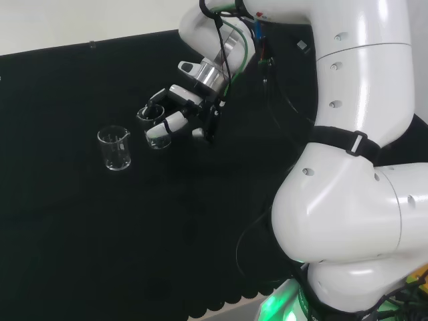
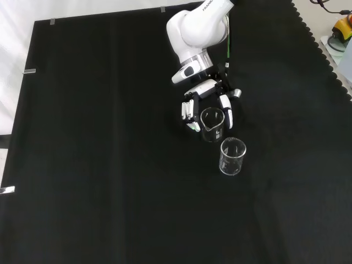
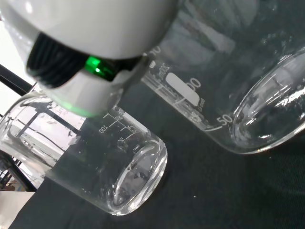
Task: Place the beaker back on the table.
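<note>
The hand is grasping the beaker w/ fingers curled on both sides, near the table's middle, toward its far edge in front view, just beside a second beaker. The glass is probably light, stiff, slippery & fragile, so hold at the wall below the rim.

A second clear glass beaker stood upright and empty on the black cloth, at about four o'clock from the middle of the front view and about nine o'clock in the head view. Small silvery tabs sat along the cloth's edge at nine to eleven o'clock. A yellow object lay off the cloth at two o'clock.
</note>
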You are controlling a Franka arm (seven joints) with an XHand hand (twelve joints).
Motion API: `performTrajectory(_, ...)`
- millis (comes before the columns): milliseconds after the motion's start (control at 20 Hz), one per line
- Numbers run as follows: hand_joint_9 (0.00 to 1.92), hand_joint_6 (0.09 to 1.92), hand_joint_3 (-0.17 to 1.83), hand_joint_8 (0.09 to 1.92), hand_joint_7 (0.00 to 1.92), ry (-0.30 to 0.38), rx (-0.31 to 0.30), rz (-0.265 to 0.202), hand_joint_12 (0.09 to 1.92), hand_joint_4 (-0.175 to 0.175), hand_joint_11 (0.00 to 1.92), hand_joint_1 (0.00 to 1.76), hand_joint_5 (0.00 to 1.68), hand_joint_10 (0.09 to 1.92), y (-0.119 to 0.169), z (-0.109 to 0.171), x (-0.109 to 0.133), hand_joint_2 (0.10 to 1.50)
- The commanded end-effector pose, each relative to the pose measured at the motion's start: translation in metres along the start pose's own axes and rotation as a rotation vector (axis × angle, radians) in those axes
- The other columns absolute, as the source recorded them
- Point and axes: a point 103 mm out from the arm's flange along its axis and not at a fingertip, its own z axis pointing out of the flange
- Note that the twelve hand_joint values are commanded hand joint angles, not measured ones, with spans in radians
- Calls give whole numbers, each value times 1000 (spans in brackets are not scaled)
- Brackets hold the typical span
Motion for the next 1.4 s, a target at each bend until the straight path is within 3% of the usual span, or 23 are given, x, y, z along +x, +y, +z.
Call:
performTrajectory(50,1338,707,844,472,1477,-5,8,-1,891,-175,969,1443,1251,669,0,2,0,508)
performTrajectory(1000,1246,727,753,348,1520,-42,1,24,892,-175,960,1435,1255,698,-6,12,-4,567)
performTrajectory(1050,1249,729,718,360,1501,-47,7,22,892,-175,959,1433,1245,683,-6,12,-3,588)
performTrajectory(1150,1167,739,316,549,1332,-70,25,12,894,-175,954,1415,1169,728,-6,12,0,832)
performTrajectory(1200,1151,764,194,575,1294,-82,31,7,901,-138,954,1410,1103,710,-7,11,1,893)
performTrajectory(1300,1153,818,322,639,1252,-94,40,1,920,-75,954,1405,994,613,-7,11,4,831)
performTrajectory(1400,1129,881,755,625,1170,-114,51,-9,973,-46,904,1360,901,562,-7,12,7,604)
